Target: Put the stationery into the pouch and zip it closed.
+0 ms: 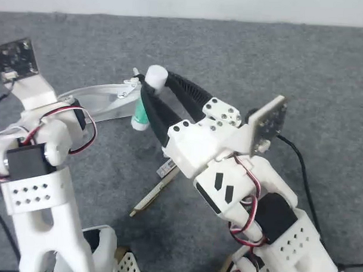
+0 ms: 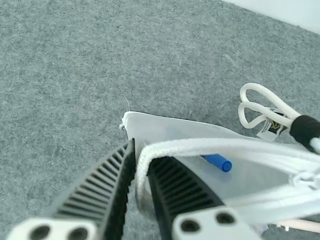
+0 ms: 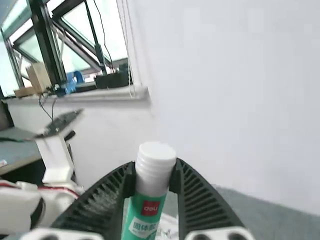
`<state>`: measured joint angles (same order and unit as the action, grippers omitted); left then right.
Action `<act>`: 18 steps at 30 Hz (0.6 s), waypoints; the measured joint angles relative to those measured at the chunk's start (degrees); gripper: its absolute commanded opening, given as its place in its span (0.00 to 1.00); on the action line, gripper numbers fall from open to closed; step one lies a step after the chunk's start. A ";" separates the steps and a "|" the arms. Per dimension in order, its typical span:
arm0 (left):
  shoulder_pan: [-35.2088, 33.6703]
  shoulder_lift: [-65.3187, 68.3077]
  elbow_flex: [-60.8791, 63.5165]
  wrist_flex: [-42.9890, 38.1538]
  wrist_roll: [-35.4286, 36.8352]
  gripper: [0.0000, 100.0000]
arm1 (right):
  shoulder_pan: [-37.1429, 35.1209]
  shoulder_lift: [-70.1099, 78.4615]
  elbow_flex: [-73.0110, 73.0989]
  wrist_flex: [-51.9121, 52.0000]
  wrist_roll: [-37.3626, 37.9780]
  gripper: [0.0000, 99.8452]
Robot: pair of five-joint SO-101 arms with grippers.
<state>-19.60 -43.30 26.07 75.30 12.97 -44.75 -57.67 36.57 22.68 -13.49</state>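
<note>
A translucent white pouch (image 1: pixel 105 101) hangs above the grey mat, its open zipper edge pinched in my left gripper (image 2: pixel 140 156), which is shut on it. Through the pouch (image 2: pixel 190 137) wall a blue pen (image 2: pixel 218 162) shows inside. My right gripper (image 1: pixel 152 82) is shut on a glue stick (image 1: pixel 141 115) with a green body and white cap. It holds the stick upright, cap upward, just beside the pouch's zip end. In the right wrist view the glue stick (image 3: pixel 151 186) stands between the ribbed black fingers (image 3: pixel 192 192).
A pale ruler (image 1: pixel 153 193) lies on the mat beneath my right arm, between the two arm bases. A white cord loop (image 2: pixel 257 106) hangs off the pouch's far end. The grey mat (image 1: pixel 261 61) is bare behind and to the right.
</note>
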 measured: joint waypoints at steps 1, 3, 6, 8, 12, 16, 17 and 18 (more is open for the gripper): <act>0.00 0.00 0.00 0.00 0.00 0.01 | -0.09 0.00 0.00 -1.05 0.00 0.01; 0.00 0.00 0.00 0.00 0.00 0.01 | -0.09 0.00 1.14 -4.31 0.00 0.01; 0.00 0.00 0.00 0.00 0.00 0.01 | -0.09 0.18 4.48 -11.78 0.00 0.01; 0.00 0.00 0.00 0.00 0.00 0.01 | 0.00 0.44 6.07 -16.97 0.00 0.01; 0.00 0.00 0.00 0.00 0.00 0.01 | -0.09 4.13 8.26 -26.20 0.00 0.01; 0.00 0.00 0.00 0.00 0.00 0.01 | -1.05 8.97 10.99 -35.43 0.00 0.01; 0.00 0.00 0.00 0.00 0.00 0.01 | -1.85 10.20 12.04 -37.98 0.00 0.01; 0.00 0.00 0.00 0.00 0.00 0.01 | -2.81 11.60 12.66 -40.26 0.00 0.01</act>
<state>-19.60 -43.30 26.07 75.30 12.97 -47.56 -46.07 49.23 -17.58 -13.49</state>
